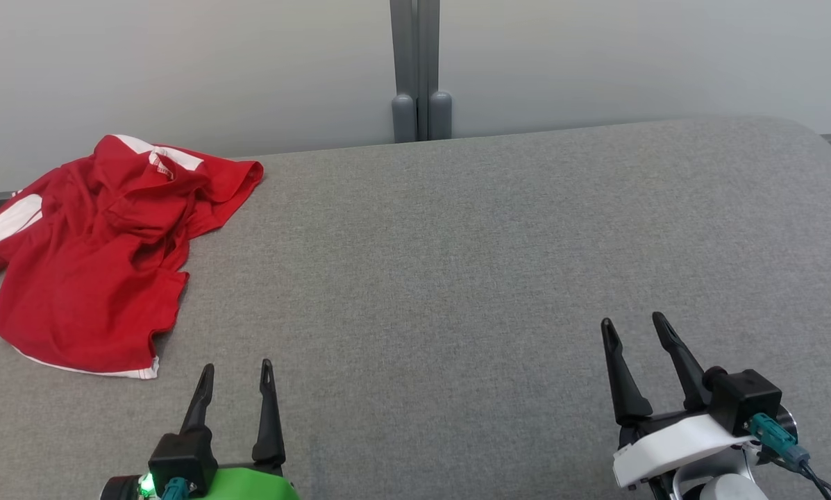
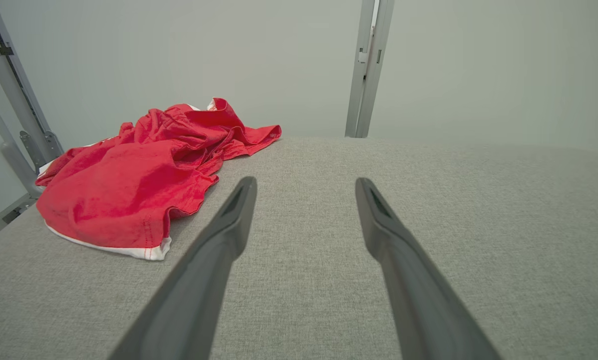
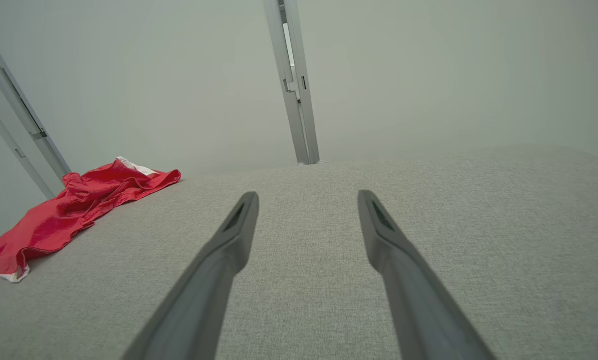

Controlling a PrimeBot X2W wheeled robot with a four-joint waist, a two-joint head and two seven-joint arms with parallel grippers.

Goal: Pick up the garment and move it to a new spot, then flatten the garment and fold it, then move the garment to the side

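The garment is a red shirt with white trim, lying crumpled at the far left of the grey table; part of it hangs over the left edge. In the left wrist view the garment lies just ahead and to the left of the fingers. It appears far off to the left in the right wrist view. My left gripper hovers open near the front edge, just right of the garment's white hem and apart from it. At the lower right, my right gripper is open with nothing between its fingers.
A grey post rises against the pale wall behind the table's far edge. Metal frame bars stand beyond the table's left edge. Bare grey cloth surface stretches across the middle and right.
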